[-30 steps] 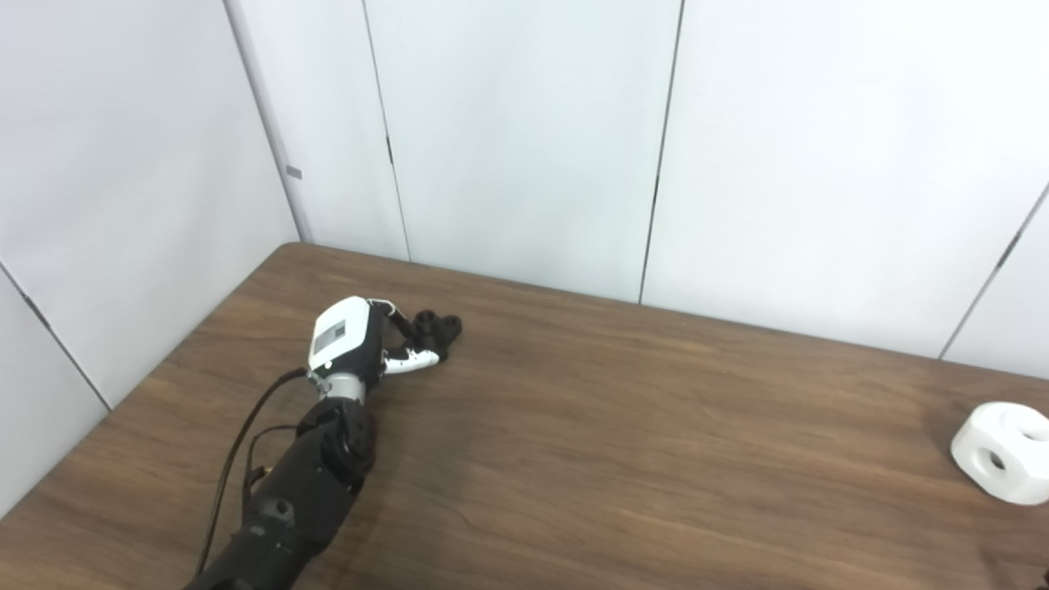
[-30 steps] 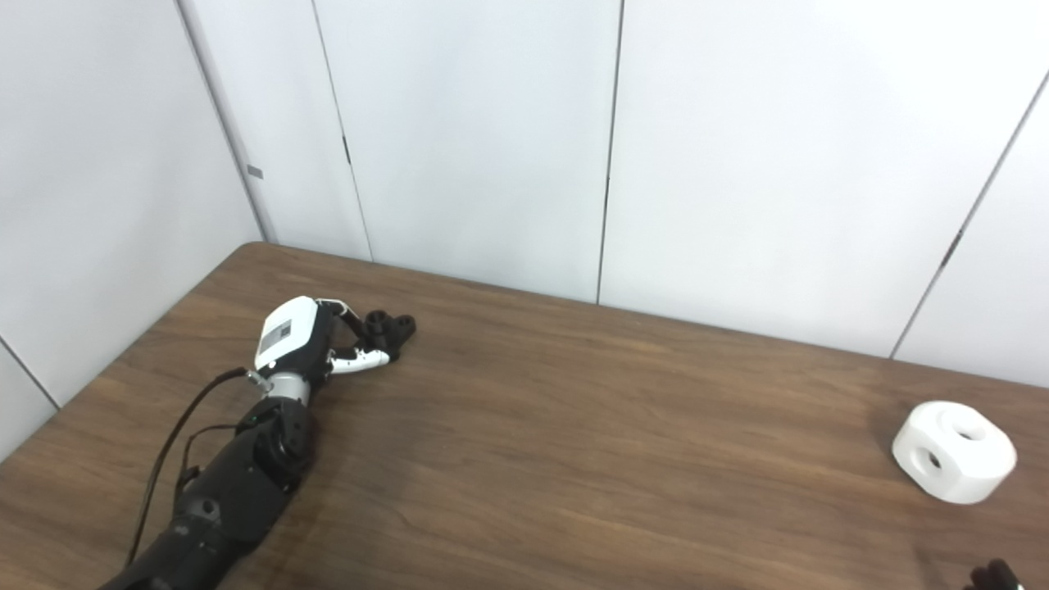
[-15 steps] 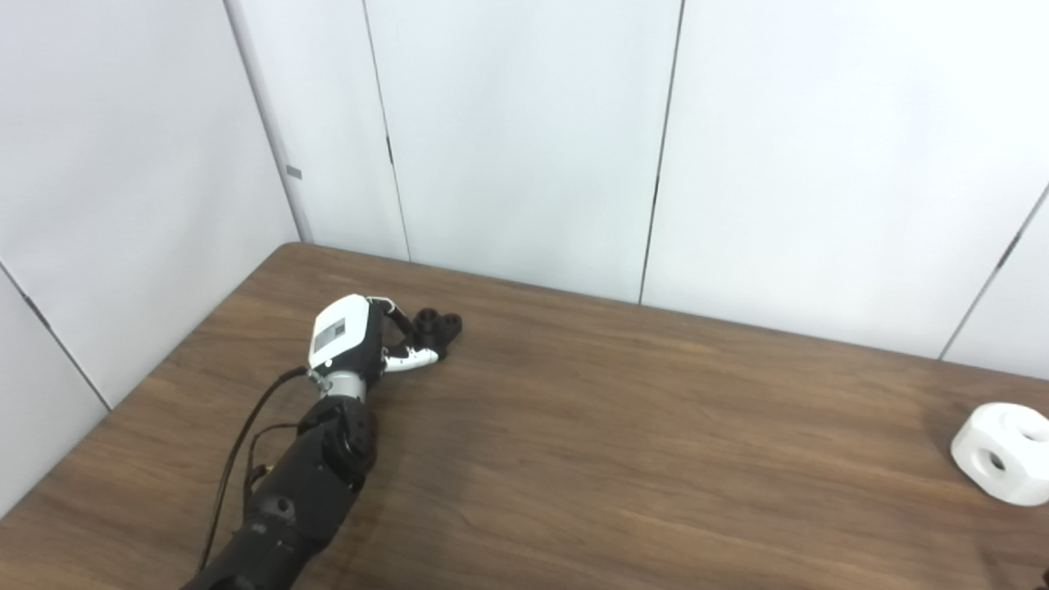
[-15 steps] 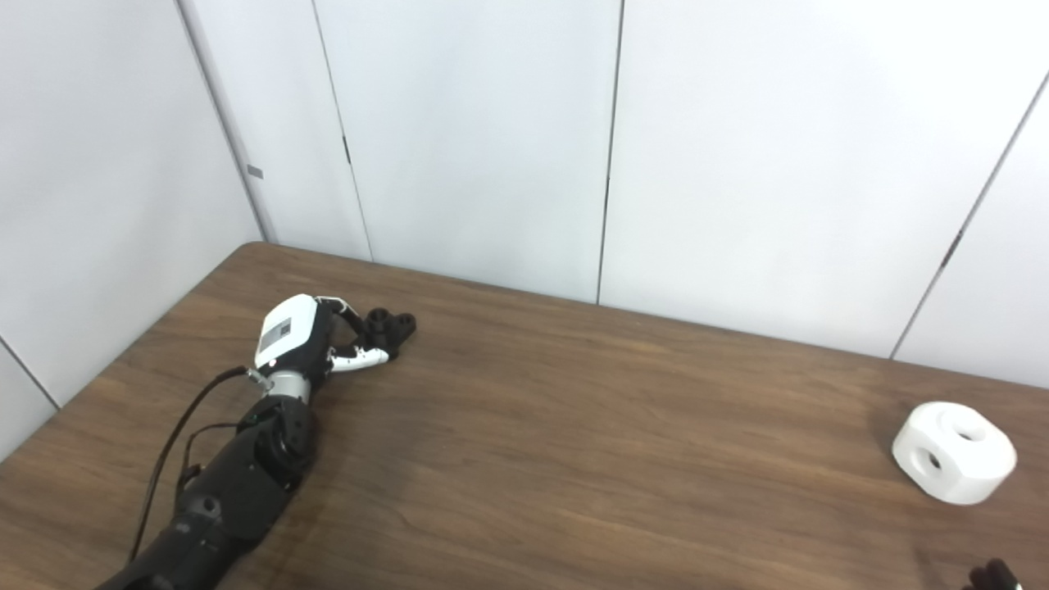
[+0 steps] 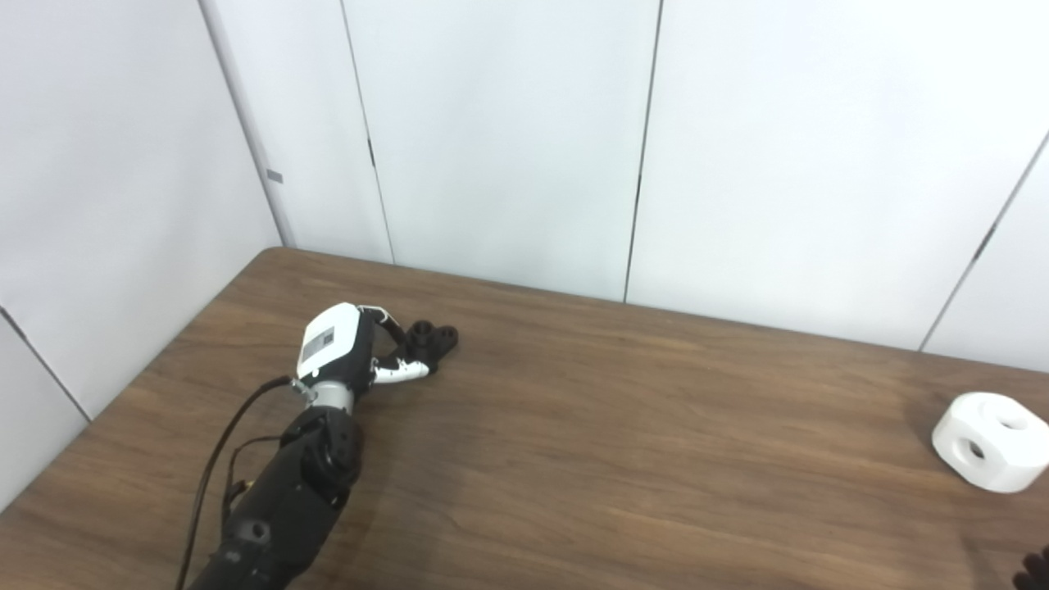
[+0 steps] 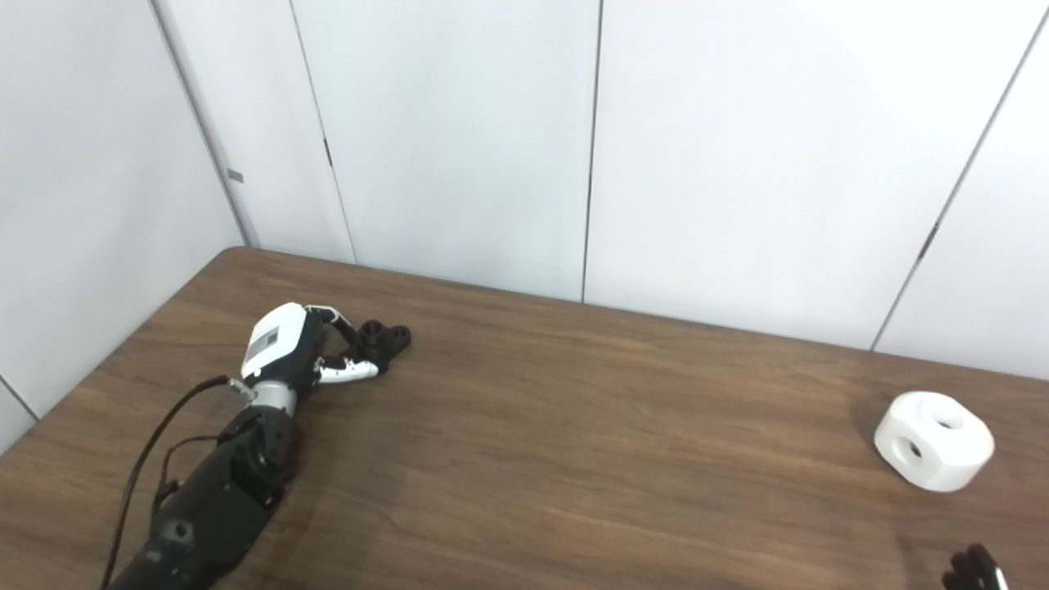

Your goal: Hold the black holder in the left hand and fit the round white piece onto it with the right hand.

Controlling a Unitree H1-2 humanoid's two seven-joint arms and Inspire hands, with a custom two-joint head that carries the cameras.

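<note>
- Your left hand (image 5: 348, 354), white shell on the back with black fingers, reaches out over the far left part of the dark brown wood-grain table (image 5: 590, 459).
- Its fingers (image 5: 392, 326) and its white-tipped thumb (image 5: 401, 373) curl around the near end of the small black plastic holder (image 5: 433, 339); they touch it on both sides, so you have the hand closed on the holder.
- You can see that the black holder is a lumpy little part with two round sockets facing up. It sits low at the tabletop; whether it rests on the wood or is just off it cannot be told from either eye.
- A black cable (image 5: 225, 442) loops along your left forearm (image 5: 283, 508), which comes in from the bottom left corner.
- The round white plastic piece (image 6: 934, 441), chunky with faceted sides, one hole in its top and one in its near side, lies on the table at the far right, well apart from the holder and from your left hand.
- Of your right hand (image 6: 975, 569) only dark fingertips show at the bottom right edge, near the white piece but clear of it. Too little is in view to tell whether that hand is spread or closed.
- Plain white wall panels (image 5: 508, 139) stand behind the table's far edge.
</note>
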